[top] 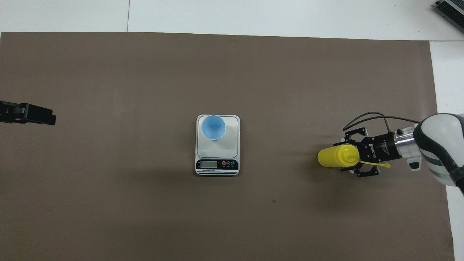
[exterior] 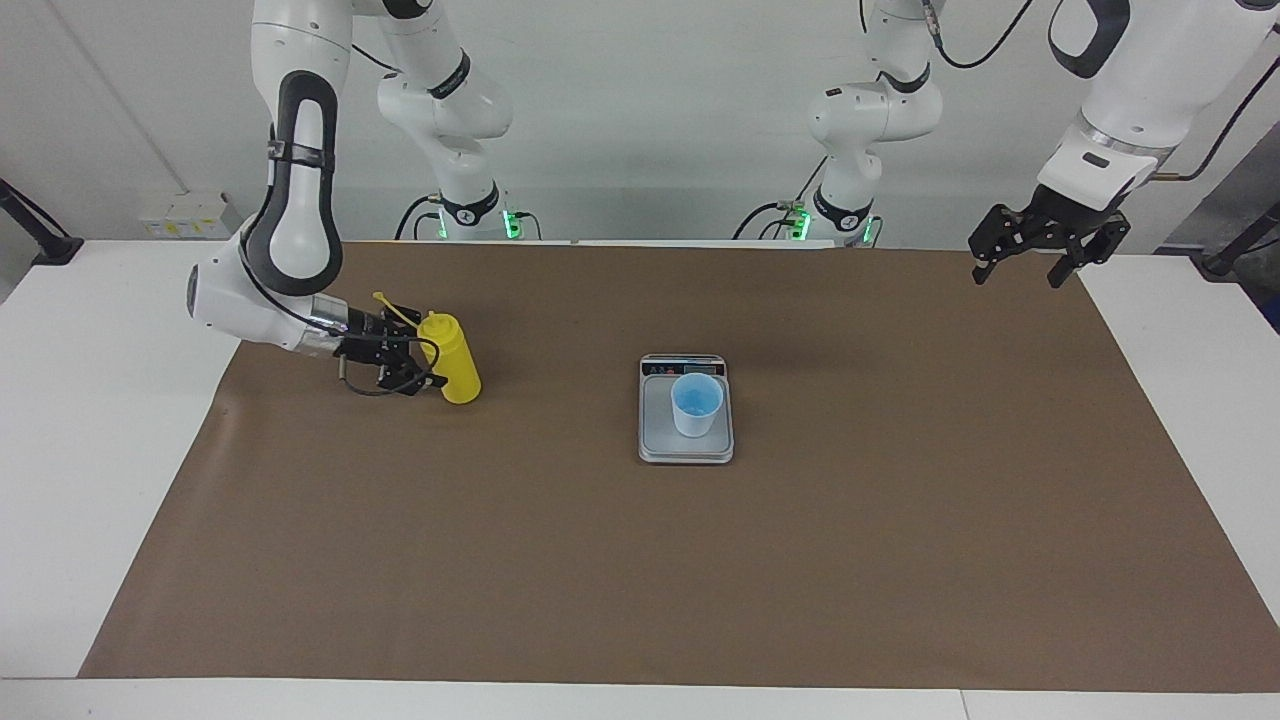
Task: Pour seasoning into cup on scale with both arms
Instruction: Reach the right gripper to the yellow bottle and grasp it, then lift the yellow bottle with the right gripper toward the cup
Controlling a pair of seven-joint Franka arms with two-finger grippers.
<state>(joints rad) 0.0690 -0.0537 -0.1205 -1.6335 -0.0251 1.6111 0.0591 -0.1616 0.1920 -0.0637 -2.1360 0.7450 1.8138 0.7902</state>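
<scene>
The yellow squeeze bottle (exterior: 452, 362) stands upright on the brown mat toward the right arm's end of the table, its cap strap (exterior: 392, 306) sticking out at the top. My right gripper (exterior: 418, 352) is level with the bottle's upper part, open, with a finger on each side of it; the overhead view shows it too (top: 348, 155). The light blue cup (exterior: 696, 404) stands on the silver scale (exterior: 686, 445) at the table's middle. My left gripper (exterior: 1025, 255) hangs open and empty over the mat's edge at the left arm's end, waiting.
A brown mat (exterior: 640, 580) covers most of the white table (exterior: 90, 420). The scale's display strip (top: 217, 165) is on its edge nearer to the robots. The cup (top: 213, 127) sits on the part of the scale's plate (top: 226, 146) farther from the robots.
</scene>
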